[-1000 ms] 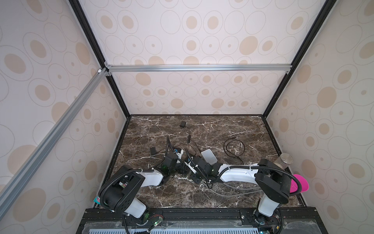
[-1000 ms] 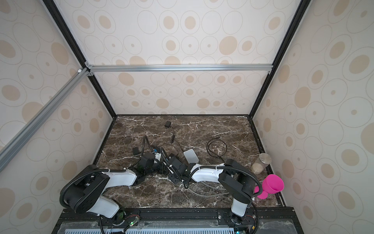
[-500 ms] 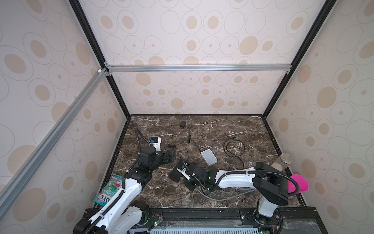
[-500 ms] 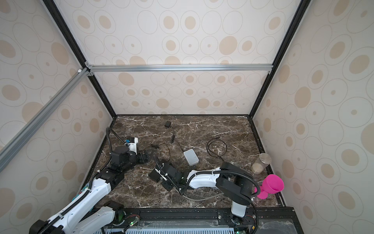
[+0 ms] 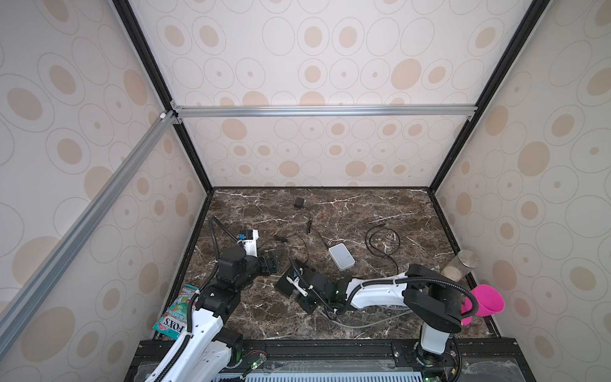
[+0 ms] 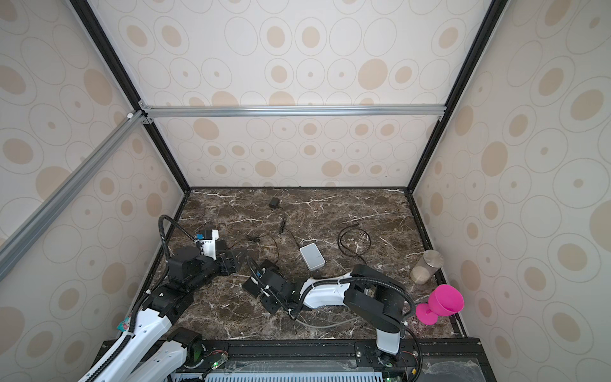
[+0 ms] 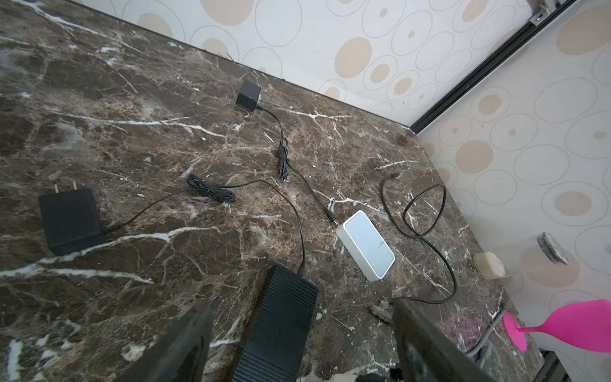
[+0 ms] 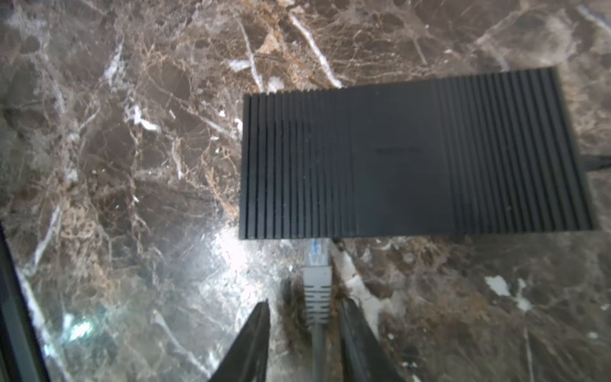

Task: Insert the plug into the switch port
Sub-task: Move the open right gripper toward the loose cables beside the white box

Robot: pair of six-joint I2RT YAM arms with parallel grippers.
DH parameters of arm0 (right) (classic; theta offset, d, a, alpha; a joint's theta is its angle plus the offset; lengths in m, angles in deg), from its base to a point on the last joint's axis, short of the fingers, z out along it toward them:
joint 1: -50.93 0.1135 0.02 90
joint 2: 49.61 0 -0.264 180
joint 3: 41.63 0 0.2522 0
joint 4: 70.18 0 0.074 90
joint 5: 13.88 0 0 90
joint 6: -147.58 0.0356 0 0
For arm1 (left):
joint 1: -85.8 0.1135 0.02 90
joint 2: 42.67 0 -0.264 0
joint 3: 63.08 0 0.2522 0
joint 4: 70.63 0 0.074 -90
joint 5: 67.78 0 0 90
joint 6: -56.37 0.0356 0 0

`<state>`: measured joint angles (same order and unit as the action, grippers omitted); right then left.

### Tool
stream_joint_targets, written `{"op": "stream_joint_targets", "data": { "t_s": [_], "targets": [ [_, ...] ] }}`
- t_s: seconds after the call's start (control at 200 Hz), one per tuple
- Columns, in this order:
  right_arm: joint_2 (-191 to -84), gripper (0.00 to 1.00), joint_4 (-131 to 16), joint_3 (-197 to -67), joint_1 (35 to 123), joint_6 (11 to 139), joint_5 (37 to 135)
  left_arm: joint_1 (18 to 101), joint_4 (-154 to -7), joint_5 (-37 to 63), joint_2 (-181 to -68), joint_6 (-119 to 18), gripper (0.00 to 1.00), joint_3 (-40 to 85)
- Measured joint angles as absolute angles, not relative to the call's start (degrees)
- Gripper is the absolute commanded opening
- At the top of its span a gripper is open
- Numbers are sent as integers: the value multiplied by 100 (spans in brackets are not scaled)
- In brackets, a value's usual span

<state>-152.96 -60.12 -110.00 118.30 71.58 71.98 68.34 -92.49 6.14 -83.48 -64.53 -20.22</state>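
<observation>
Left tool [image 7: 301, 304] spread wide; right tool [image 8: 305, 301] parted.

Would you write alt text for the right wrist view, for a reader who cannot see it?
A grey plug meets, tip first, the side of a black ribbed switch on a marble table; the open right gripper flanks it without touching.

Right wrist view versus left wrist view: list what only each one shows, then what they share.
Only the right wrist view: the grey cable plug, its clear tip at the long edge of the black ribbed switch, between the fingers of the open right gripper, which stand clear of it.
Only the left wrist view: the white rectangular box, the black two-pronged wall adapter, the small black cube adapter, the pink plastic goblet and the open left gripper.
Both: the switch, lying flat on the brown marble table.
</observation>
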Motion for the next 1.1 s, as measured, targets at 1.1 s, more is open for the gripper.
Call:
{"op": "stream_joint_targets", "data": {
  "t_s": [1.1],
  "targets": [
    [-12859, 33, -4790, -8772, 9308, 7254, 8210, 6834, -8746, -164, -8451, -6564, 85, -2372]
  ]
}}
